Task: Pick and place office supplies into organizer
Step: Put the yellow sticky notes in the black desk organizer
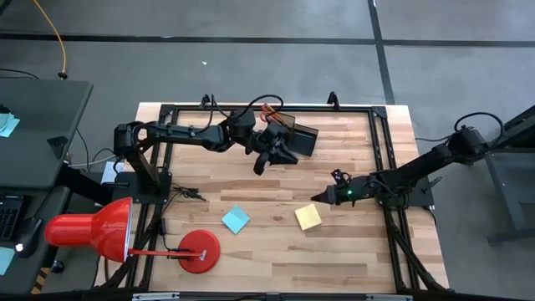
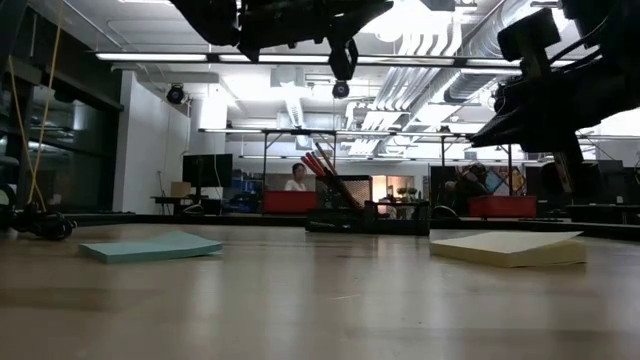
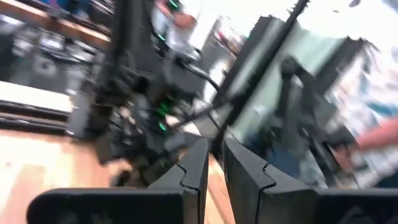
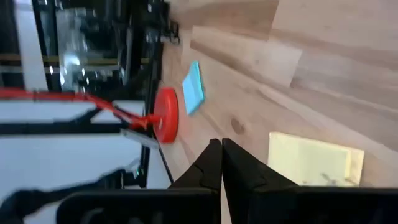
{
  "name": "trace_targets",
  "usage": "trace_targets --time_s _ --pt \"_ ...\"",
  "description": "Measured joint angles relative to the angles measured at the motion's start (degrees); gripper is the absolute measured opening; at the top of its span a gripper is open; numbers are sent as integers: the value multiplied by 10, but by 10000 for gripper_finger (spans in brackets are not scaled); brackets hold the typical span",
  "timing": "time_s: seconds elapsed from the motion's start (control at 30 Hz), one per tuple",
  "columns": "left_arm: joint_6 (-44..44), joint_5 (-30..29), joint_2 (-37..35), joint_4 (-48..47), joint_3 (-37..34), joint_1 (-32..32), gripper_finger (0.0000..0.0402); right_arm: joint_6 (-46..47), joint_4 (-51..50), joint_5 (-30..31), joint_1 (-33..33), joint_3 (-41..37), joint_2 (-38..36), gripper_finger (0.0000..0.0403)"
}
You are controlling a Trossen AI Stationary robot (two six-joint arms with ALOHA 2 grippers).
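Above the yellow pad (image 1: 308, 216), the right end effector (image 1: 318, 199) hovers pressed together, empty.

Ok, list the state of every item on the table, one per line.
Blue square sticky-note pad: flat on the table, not picked up.
Yellow square sticky-note pad: flat on the table, not picked up.
Black rectangular organizer: red-handled items stand in it.
Right hand: shut, empty, beside the yellow pad.
Left hand: nearly shut, holding nothing visible.
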Motion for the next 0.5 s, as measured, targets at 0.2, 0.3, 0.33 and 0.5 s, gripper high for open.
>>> trace_targets --time_s 0.2,0.3,0.33,0.5 --pt "106 43 0 -150 0 -24 40 -35 -9 -16 -1 0 0 6" --pt "172 -8 0 -238 0 -42 40 -34 -16 -57 -5 0 0 13" --pt "185 -30 2 -258 0 -48 40 -33 -20 -74 -7 0 0 17" --pt "209 -82 14 -293 0 -74 39 -7 -56 -136 -8 1 0 63"
